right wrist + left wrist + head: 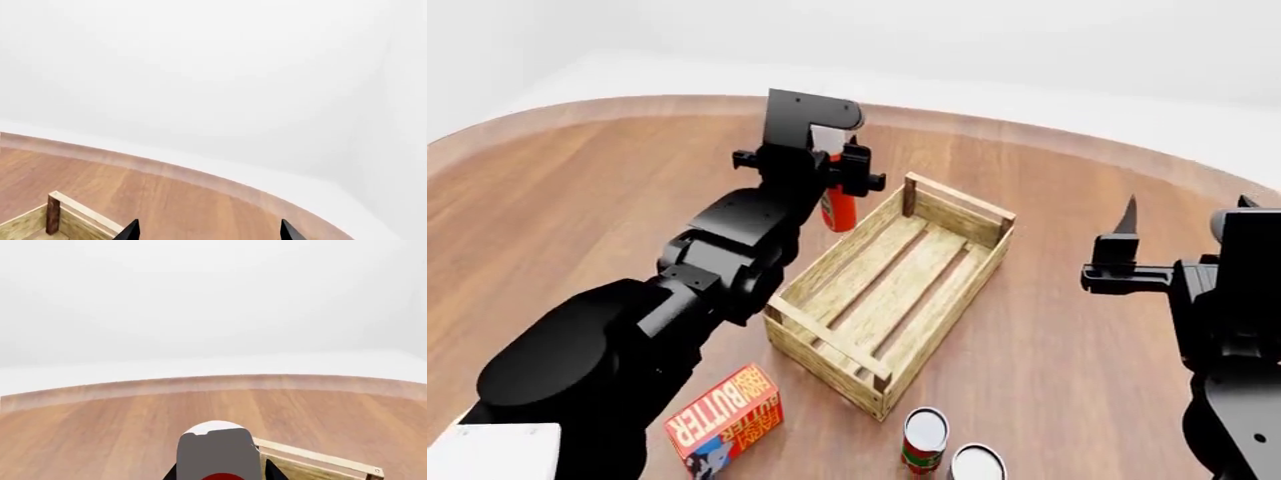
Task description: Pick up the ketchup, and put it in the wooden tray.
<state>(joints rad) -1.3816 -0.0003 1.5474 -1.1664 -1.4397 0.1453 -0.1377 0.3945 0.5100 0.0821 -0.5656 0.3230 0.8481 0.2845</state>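
Orange-red plastic marks the ketchup (838,205), a slim bottle clenched upright in the left gripper (831,172) and lifted clear of the wooden table (587,200); it hangs just outside the far left corner of the wooden tray (888,290), near the dark corner post, and not yet above the slatted floor. The grasp sits high on the bottle, near the neck, so the body hangs below the fingers and its base will likely pass over the tray's low wall. In the left wrist view the white cap (215,427) and grey upper part fill the space between the jaws, with one tray rail (313,456) showing just behind, which agrees with the bottle being held close to the crate's edge. The right gripper (1124,262) is released, its black fingertips (130,231) spread apart and holding nothing; it is parked well to the right of the tray, apparently kept out of the working arm's path. A butter box (723,420) and two cans (924,438) lie at the near end of the tray and play no part in this step. Judged from this layout, the lift is done, and a short carry inward over the slats, then a lowering and release, remains.
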